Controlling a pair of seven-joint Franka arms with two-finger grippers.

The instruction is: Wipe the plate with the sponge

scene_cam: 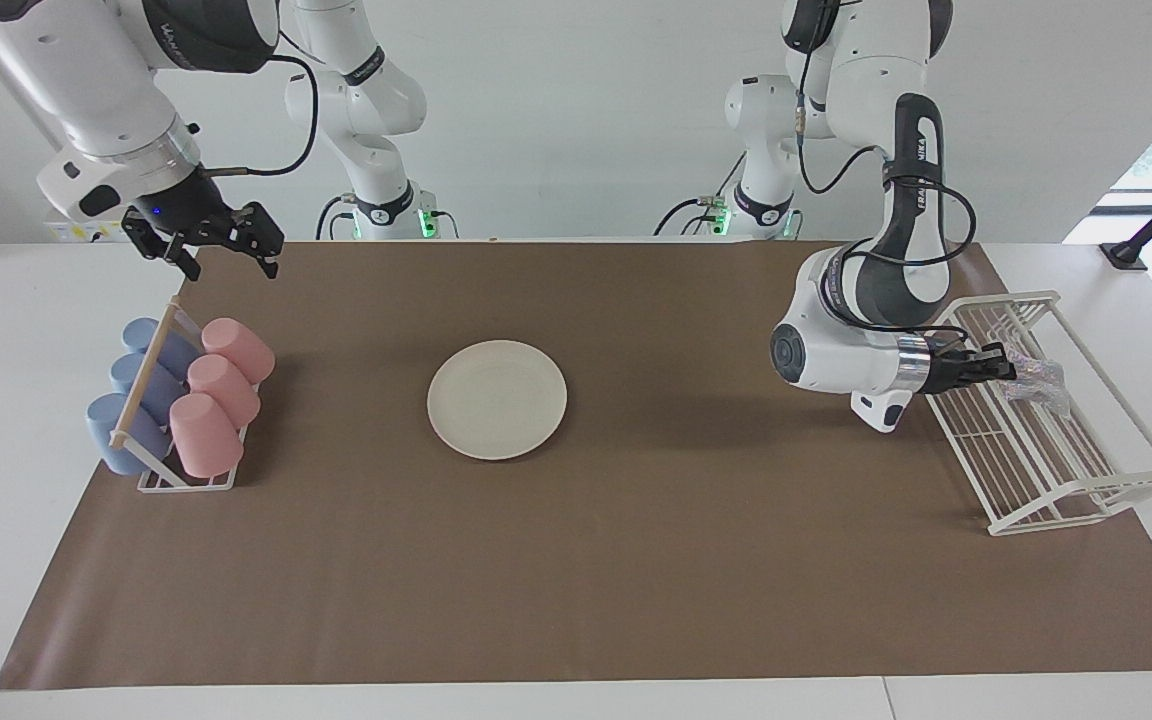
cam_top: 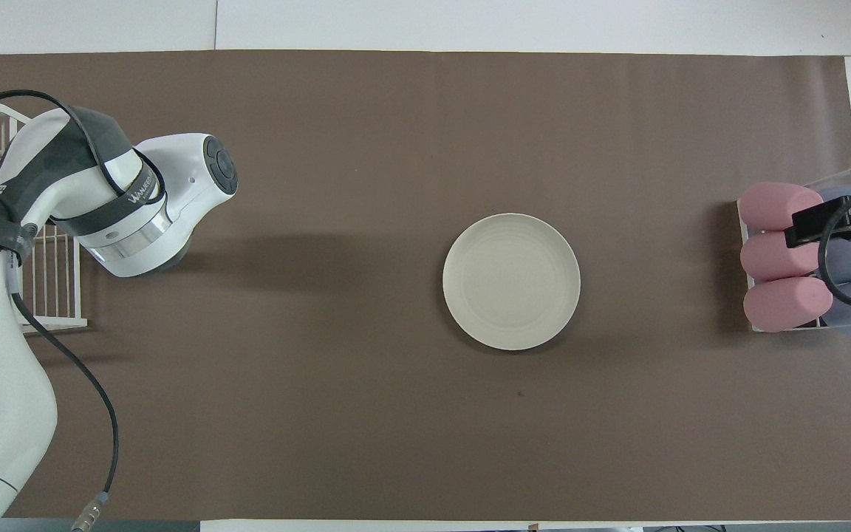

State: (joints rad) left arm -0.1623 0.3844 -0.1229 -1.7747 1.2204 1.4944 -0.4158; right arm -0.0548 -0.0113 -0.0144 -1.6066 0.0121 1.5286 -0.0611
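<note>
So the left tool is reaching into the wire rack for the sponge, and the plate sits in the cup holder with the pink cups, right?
Not quite. The plate lies bare on the brown mat mid-table, apart from the cup holder, as the facing view shows. The rest stands: the left tool is at the sponge in the wire rack.

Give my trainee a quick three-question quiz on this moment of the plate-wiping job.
1. True or false: the sponge already rests on the plate.
2. Which gripper is at the white wire rack: A left, B right?
3. What stands under the right gripper?

Key: 1 false, it is in the rack, at the left gripper. 2 A. 3 the cup rack of pink and blue cups, with the right arm waiting above it.
</note>
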